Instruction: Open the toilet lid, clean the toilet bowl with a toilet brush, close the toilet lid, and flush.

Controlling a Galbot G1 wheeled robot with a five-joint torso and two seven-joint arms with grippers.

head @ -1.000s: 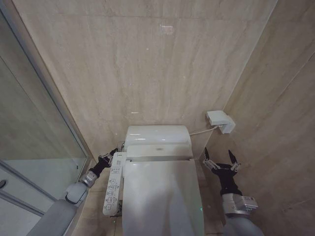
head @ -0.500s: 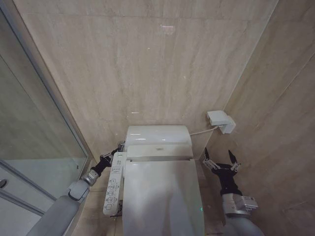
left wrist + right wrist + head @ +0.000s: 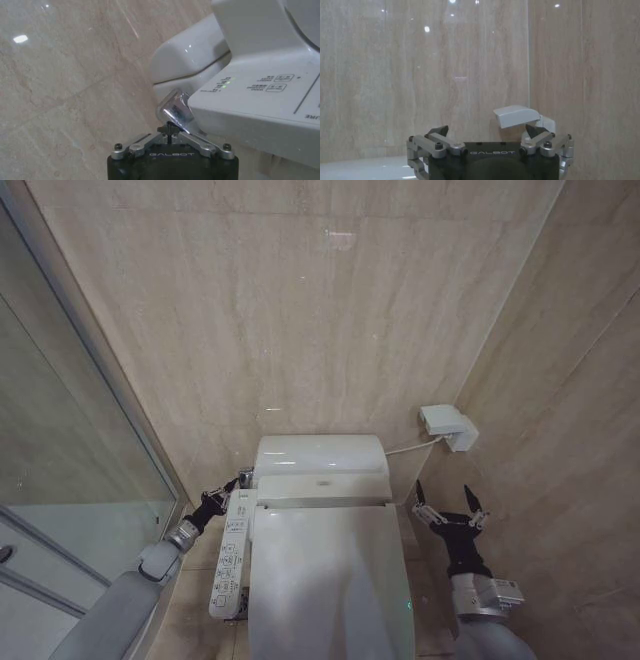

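My left gripper has crept farther in over the last second and now sits with its fingers drawn together, their tips against the chrome flush lever on the left side of the tank, just beyond the far end of the control panel. I cannot tell whether it truly pinches the lever or only presses it. The toilet lid lies flat and closed over the bowl, so I judge the brushing and closing done and flushing as the step in hand. My right gripper hovers idle to the right of the toilet, fingers spread wide apart, facing the white wall box.
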